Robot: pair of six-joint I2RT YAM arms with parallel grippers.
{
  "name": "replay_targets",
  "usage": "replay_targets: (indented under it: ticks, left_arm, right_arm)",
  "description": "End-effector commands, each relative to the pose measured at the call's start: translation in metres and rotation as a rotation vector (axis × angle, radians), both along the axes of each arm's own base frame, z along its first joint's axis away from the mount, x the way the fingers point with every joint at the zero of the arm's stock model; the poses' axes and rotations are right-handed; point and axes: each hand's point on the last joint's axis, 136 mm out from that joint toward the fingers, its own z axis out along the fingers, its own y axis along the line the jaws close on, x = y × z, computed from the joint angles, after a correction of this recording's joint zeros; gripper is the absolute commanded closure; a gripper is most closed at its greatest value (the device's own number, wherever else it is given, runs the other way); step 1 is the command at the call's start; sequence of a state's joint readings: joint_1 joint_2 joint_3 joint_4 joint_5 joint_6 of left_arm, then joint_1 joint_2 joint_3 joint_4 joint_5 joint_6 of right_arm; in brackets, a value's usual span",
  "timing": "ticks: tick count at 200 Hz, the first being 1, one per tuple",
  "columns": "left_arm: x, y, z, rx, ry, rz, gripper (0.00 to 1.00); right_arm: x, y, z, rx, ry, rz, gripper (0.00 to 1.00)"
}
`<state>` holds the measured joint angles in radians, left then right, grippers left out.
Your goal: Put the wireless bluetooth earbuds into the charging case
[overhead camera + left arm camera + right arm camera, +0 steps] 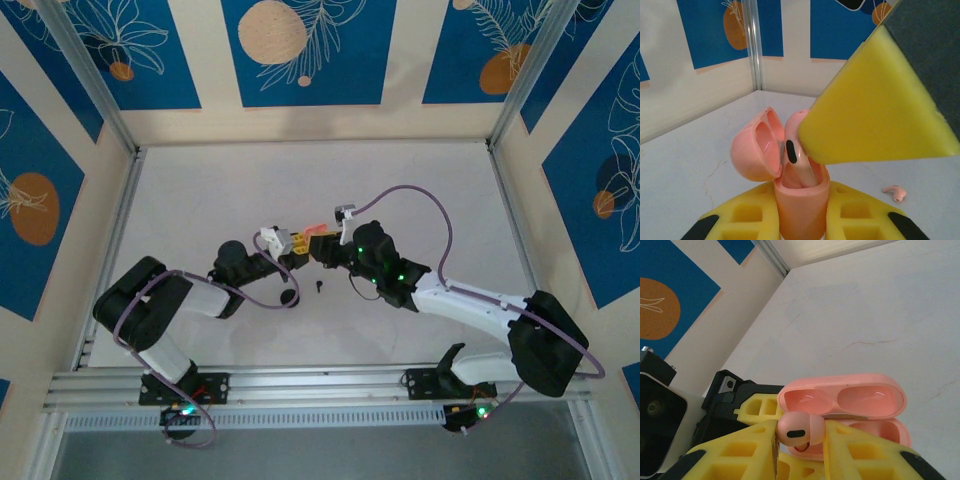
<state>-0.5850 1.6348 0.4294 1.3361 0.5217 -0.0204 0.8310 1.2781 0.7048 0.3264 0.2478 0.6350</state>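
Mid-surface, left claw (802, 225) pinches the open pink charging case (756, 150); right claw (800, 440) pinches a pink earbud (801, 428), stem inside the case.

**What you can't make out**

Your earbud (792, 127) has its stem sunk out of sight in the case (802, 210), and the right finger (875, 115) covers its far side. The case's base runs off the bottom edge of the left wrist view. From above, the black speck (318, 285) on the table (420, 180) is too small to name.
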Motion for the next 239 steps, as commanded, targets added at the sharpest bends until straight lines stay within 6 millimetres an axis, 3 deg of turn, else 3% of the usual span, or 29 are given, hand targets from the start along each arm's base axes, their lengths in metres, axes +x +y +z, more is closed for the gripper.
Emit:
replay_targets:
  ticks: [1, 116, 239]
  left_arm:
    - [-0.006, -0.004, 0.041, -0.078, -0.111, -0.028, 0.89]
    - [-0.010, -0.004, 0.047, -0.084, -0.128, -0.046, 0.89]
    - [-0.017, -0.010, 0.049, -0.085, -0.136, -0.103, 0.88]
  right_arm:
    - [-0.003, -0.003, -0.020, -0.073, 0.039, 0.004, 0.71]
    - [0.000, -0.020, -0.024, -0.134, 0.029, -0.009, 0.69]
    - [-0.005, -0.003, -0.022, -0.123, 0.040, 0.092, 0.67]
